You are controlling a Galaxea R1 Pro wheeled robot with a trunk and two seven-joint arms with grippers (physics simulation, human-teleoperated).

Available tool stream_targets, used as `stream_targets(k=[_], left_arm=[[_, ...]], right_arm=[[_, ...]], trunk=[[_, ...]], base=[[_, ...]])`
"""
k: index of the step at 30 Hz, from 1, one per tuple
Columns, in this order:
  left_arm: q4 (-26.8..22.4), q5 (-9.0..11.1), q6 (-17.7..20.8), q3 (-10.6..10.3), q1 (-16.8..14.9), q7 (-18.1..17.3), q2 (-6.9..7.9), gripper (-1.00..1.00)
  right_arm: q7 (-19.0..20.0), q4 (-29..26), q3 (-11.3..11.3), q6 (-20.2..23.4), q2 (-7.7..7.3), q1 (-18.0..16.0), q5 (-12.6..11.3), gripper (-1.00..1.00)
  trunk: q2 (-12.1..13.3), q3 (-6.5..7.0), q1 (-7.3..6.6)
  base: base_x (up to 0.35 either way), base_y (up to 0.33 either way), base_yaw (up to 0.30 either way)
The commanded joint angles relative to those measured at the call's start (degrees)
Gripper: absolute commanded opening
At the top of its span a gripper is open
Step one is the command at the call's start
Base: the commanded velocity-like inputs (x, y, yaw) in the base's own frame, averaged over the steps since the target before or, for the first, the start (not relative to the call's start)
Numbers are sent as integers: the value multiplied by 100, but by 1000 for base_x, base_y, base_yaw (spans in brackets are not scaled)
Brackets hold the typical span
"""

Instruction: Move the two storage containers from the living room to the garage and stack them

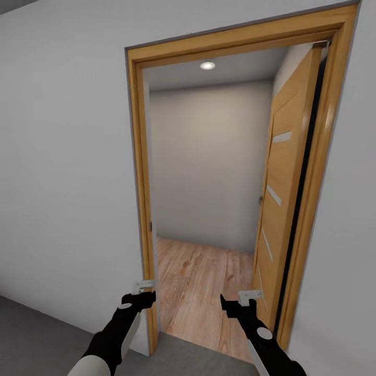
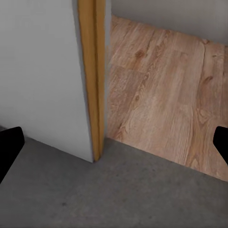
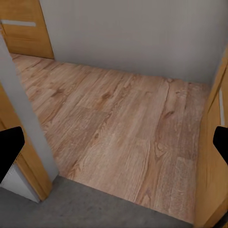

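The two storage containers are out of view. My left gripper [image 1: 141, 295] hangs low in front of the door frame's left post, open and empty. In the left wrist view its dark fingertips [image 2: 9, 148] sit far apart over the grey concrete floor [image 2: 118, 194]. My right gripper [image 1: 241, 304] is level with it, beside the open door leaf, also open with nothing in it. In the right wrist view its fingertips [image 3: 10, 149] frame the light wood plank floor [image 3: 118, 123] beyond the threshold.
A wood-framed doorway [image 1: 140, 172] in a white-grey wall [image 1: 62, 156] stands straight ahead. Its slatted wooden door [image 1: 282, 183] is swung open at the right. Beyond lies a small room with plank flooring [image 1: 203, 282] and a grey back wall [image 1: 209, 162]. Another wooden door [image 3: 23, 26] appears in the right wrist view.
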Motion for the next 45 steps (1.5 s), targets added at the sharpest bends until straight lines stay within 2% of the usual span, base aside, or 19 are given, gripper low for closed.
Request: stream_targets(k=[1, 13, 23, 45], left_arm=[[-8, -17, 29, 16, 0, 0, -4, 100], [66, -25, 22, 16, 0, 0, -4, 100], [83, -26, 17, 16, 0, 15, 4, 100], [83, -26, 11, 16, 0, 16, -4, 100]], right_arm=[[-28, -1, 19, -6, -3, -2, -59, 100], [-28, 7, 19, -13, -3, -2, -59, 100], [-28, 9, 19, -15, -3, -2, -59, 100], [-28, 9, 19, -8, -3, -2, -59, 100]], trunk=[[-5, -3, 2], [-5, -3, 2], [-5, 4, 2], [-5, 63, 2]], base=[[0, 269, 0], [73, 214, -58], [206, 67, -259], [8, 0, -283]])
